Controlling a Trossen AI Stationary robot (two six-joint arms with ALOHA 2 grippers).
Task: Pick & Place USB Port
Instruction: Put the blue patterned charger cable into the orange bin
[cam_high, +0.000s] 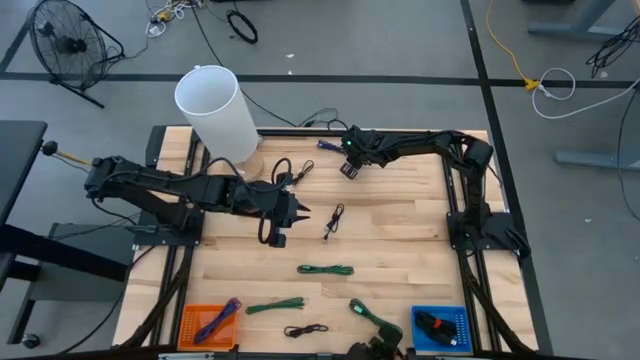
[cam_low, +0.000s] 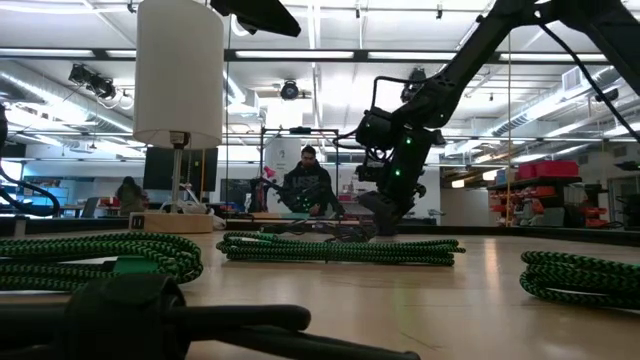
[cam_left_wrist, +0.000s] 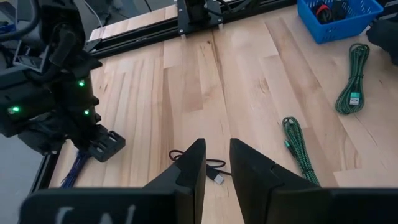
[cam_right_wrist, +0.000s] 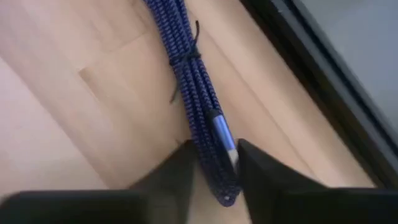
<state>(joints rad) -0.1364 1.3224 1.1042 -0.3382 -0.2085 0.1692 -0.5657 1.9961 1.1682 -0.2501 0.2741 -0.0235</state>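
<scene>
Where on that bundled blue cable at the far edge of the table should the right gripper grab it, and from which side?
Probably across the end of the blue cable, near its silver plug, coming straight down from above. The bundle lies flat and narrow on the wooden table, so fingers can straddle its width there. The right gripper already sits over the end with the silver plug, fingers either side, a looser spot likely to slip.

The table (cam_high: 400, 230) is pale wood in jointed planks, smooth with a soft sheen. The blue cable (cam_right_wrist: 199, 93) has a braided, woven jacket and a shiny metal plug. The green cables (cam_low: 340, 248) look braided too, matt and ribbed. The blue bin (cam_left_wrist: 339, 18) and orange bin (cam_high: 205, 325) are latticed plastic. The right pincer (cam_right_wrist: 214, 168) looks matt black.
</scene>
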